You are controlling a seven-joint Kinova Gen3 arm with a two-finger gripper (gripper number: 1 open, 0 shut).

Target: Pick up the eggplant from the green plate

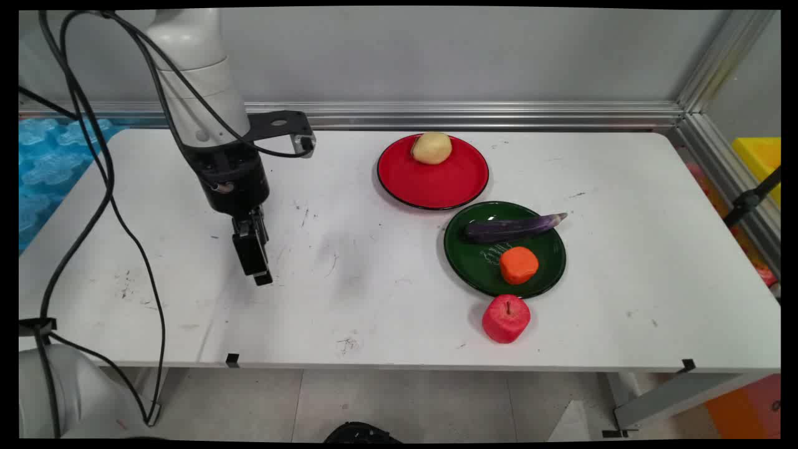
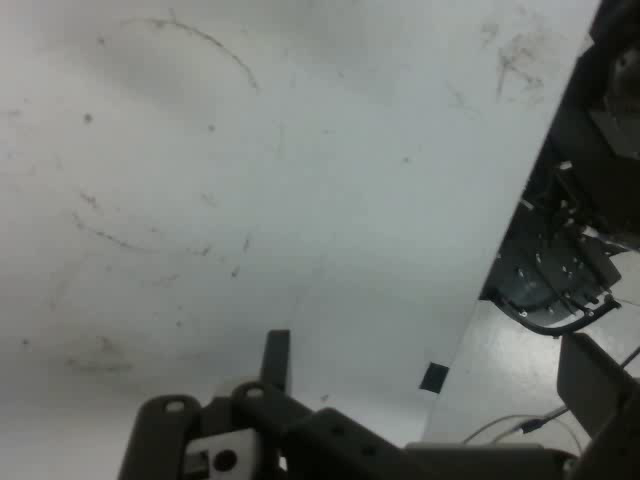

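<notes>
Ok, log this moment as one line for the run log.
gripper: shut, empty, over bare table | red plate: potato | green plate: eggplant, orange | apple: on table beside green plate

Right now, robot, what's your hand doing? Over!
Gripper down over bare table, holding nothing. Fruit and plates far off to the side. Nothing in the way.

- No text, label, brand name, number or sign can be read in either view.
- The scuffed white counter (image 1: 399, 287) bears only dark marks and scratches, none forming letters.
- The glossy round red plate (image 1: 432, 181) and the glossy round dark green plate (image 1: 474, 262) carry no readable print.
</notes>
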